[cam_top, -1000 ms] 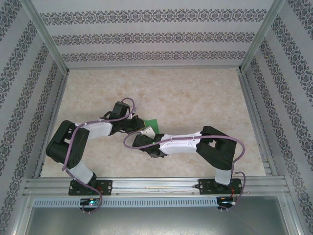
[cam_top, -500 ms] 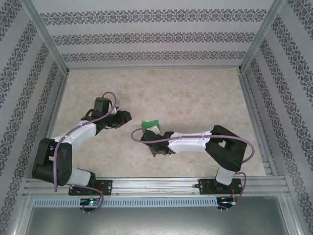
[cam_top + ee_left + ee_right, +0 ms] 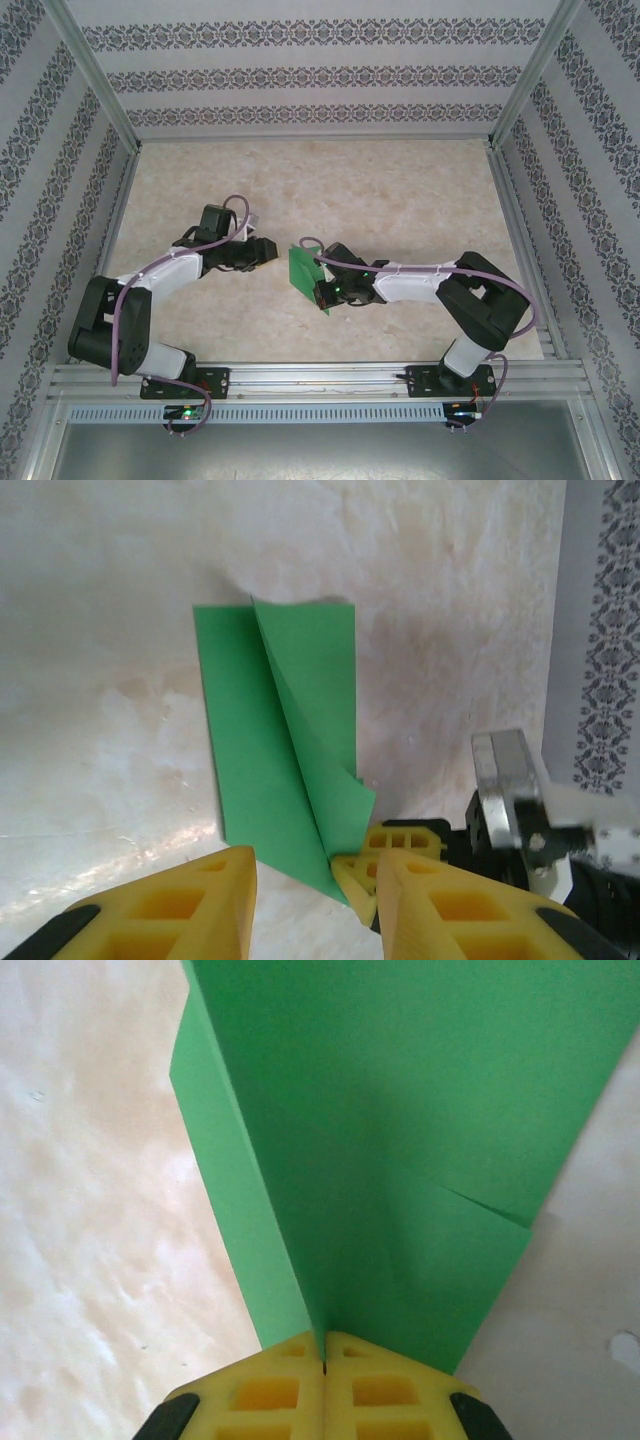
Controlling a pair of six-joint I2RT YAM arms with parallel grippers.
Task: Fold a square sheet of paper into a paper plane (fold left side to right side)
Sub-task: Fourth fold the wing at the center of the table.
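The folded bright-green paper plane [image 3: 302,272] lies near the table's middle, between the two grippers. In the left wrist view the paper plane [image 3: 268,750] is a long pointed piece with one flap raised along a diagonal crease. My right gripper [image 3: 324,291] is shut on its near tip; in the right wrist view the yellow fingers [image 3: 270,1390] of the right gripper [image 3: 323,1362] pinch the paper plane [image 3: 400,1130] at the crease. My left gripper [image 3: 266,251] sits just left of the paper, open. The left gripper [image 3: 316,905] has nothing between its fingers.
Bare marble-patterned tabletop [image 3: 400,190] stretches behind and to both sides. Patterned walls with metal posts [image 3: 95,75] enclose the table. An aluminium rail [image 3: 320,378] runs along the near edge by the arm bases.
The left gripper let go, drew back to the left and opened. The right gripper stayed shut on the paper and swivelled nearly in place, turning more of its green face upward.
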